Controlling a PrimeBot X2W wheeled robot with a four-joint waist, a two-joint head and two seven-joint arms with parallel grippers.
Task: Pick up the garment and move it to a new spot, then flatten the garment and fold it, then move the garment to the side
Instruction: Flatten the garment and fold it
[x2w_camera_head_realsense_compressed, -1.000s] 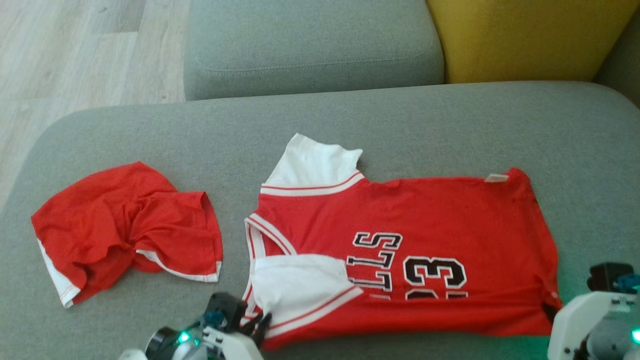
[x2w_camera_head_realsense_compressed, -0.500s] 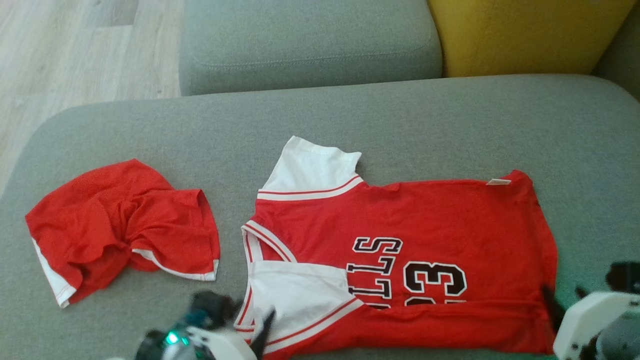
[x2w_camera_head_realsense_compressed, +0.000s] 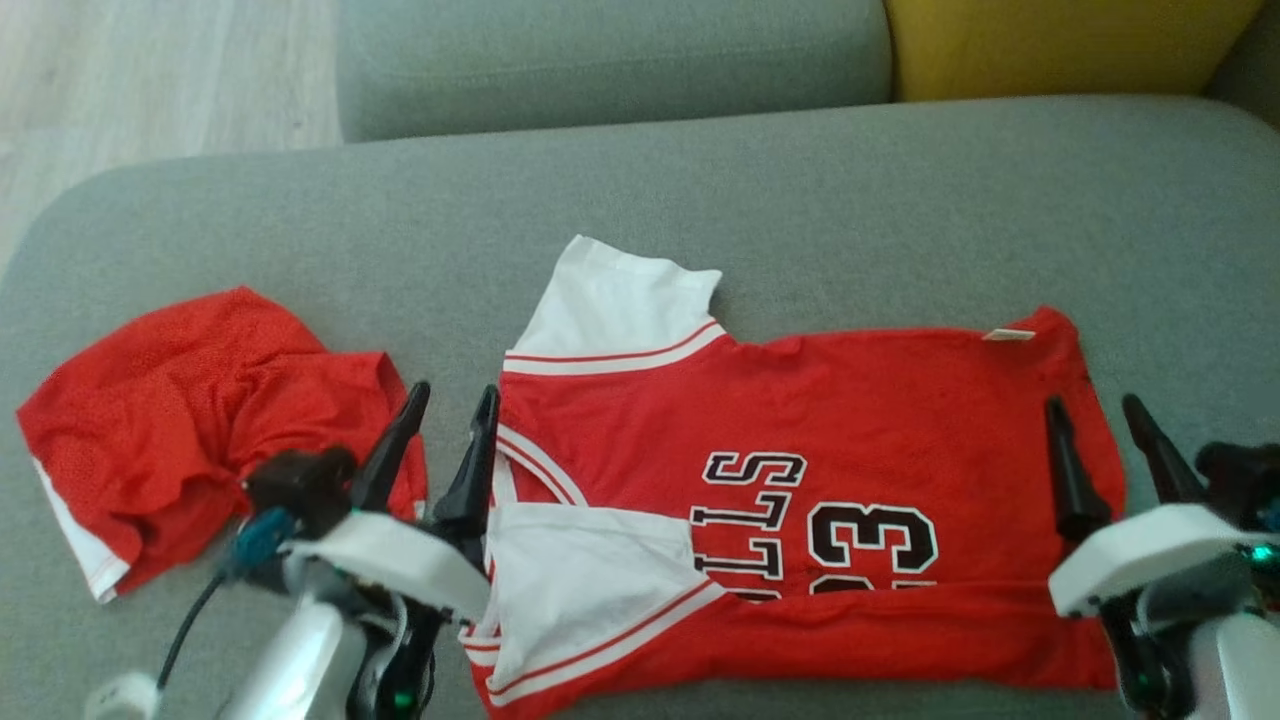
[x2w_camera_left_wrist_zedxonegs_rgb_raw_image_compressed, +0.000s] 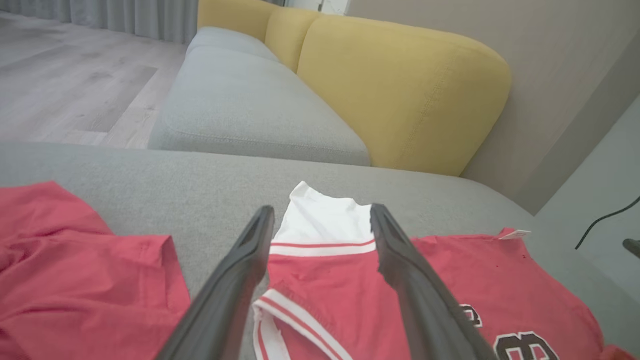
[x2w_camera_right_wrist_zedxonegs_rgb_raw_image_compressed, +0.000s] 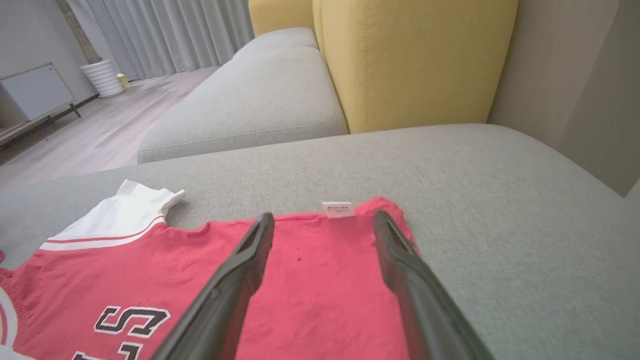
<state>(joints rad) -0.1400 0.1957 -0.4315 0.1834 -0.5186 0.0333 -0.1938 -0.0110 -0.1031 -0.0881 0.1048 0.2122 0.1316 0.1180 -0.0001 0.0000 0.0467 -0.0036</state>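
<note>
Now both grippers hang with fingers spread wide, holding nothing: the left gripper (x2w_camera_head_realsense_compressed: 452, 393) at the collar end of the jersey (x2w_camera_head_realsense_compressed: 850, 420), the right gripper (x2w_camera_head_realsense_compressed: 1090, 402) over its hem end. The jersey lies flat on the grey sofa seat (x2w_camera_head_realsense_compressed: 800, 200), near edge lapped over, with crumpled red shorts (x2w_camera_head_realsense_compressed: 200, 400) beside it. It looks light, limp and slippery, so the safest hold is probably a pinch on the doubled edge at each end.

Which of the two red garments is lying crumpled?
The shorts on the left, bunched up, without lettering; the jersey beside them lies spread out, showing white sleeves and black lettering.
</note>
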